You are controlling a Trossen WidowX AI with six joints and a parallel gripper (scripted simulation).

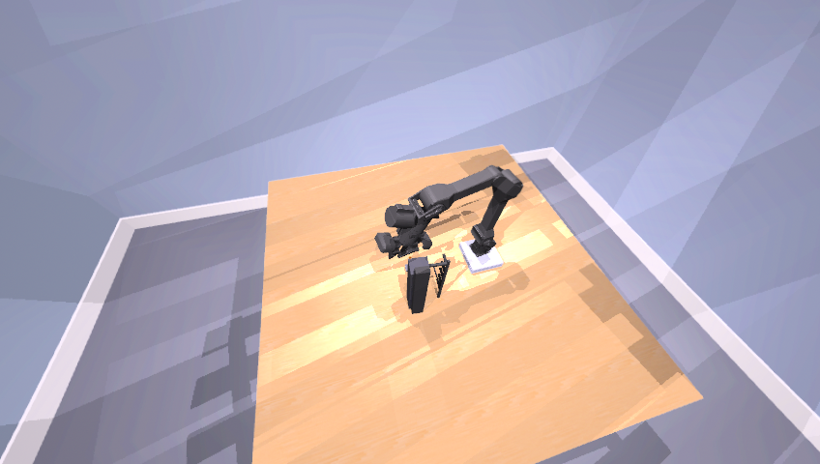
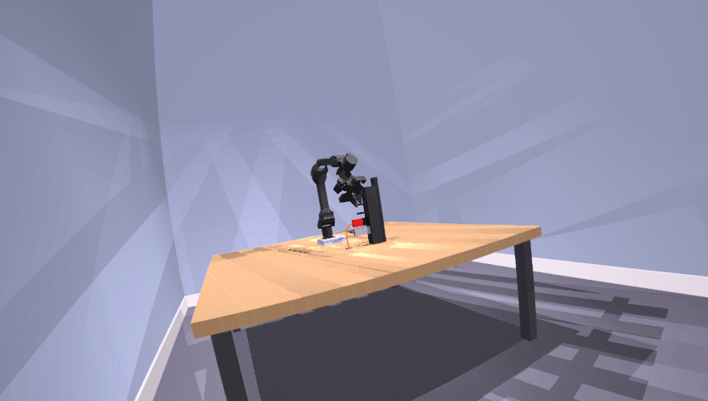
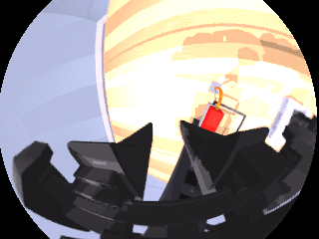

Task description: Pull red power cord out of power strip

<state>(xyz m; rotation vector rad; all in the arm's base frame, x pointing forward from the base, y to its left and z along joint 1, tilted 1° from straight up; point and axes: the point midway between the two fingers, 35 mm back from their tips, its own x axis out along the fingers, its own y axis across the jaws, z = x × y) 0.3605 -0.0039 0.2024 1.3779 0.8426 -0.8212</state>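
Two fingers are seen partly apart, with nothing held between them. The claw (image 2: 353,197) is hung above the red plug (image 2: 356,223), near the strip's (image 2: 375,210) upper half, no contact seen. The plug is seated low on the upright black strip, still plugged in; in the wrist view it (image 3: 211,119) is seen past the right fingertip. An orange cord (image 2: 348,231) is looped from it down to the table (image 2: 422,248). The arm's base (image 1: 482,257) is mounted just beside the strip.
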